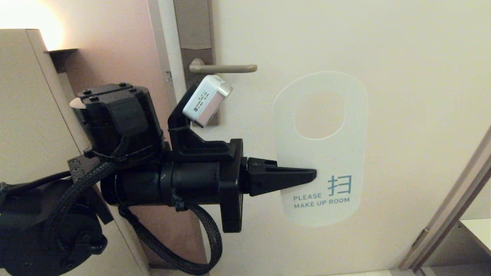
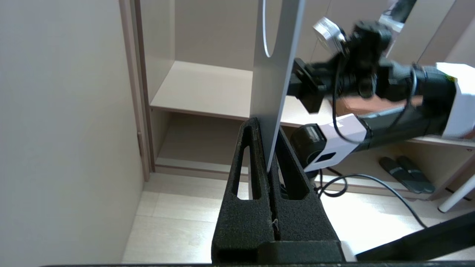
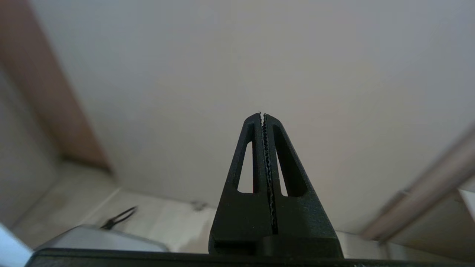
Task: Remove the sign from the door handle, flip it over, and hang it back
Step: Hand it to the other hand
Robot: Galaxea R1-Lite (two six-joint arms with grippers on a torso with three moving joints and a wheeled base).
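The sign (image 1: 337, 161) hangs free in front of the door, off the handle, with its white "PLEASE MAKE UP ROOM" face towards me and its oval hole uppermost. My left gripper (image 1: 312, 175) reaches in level from the left and is shut on the sign's lower left edge. From the left wrist the sign (image 2: 272, 74) shows edge-on, pinched between the fingers (image 2: 256, 148). The door handle (image 1: 224, 69) is a bare beige lever, up and to the left of the sign. My right gripper (image 3: 262, 114) is shut on nothing and points at the pale door.
The white door (image 1: 402, 57) fills the background, with a brown backplate (image 1: 195, 30) behind the handle. A beige cabinet (image 1: 23, 96) stands at the left, a door frame (image 1: 452, 214) at lower right. My right arm (image 2: 371, 74) hovers beyond the sign, over a shelf (image 2: 200, 89) and slippers (image 2: 406, 174).
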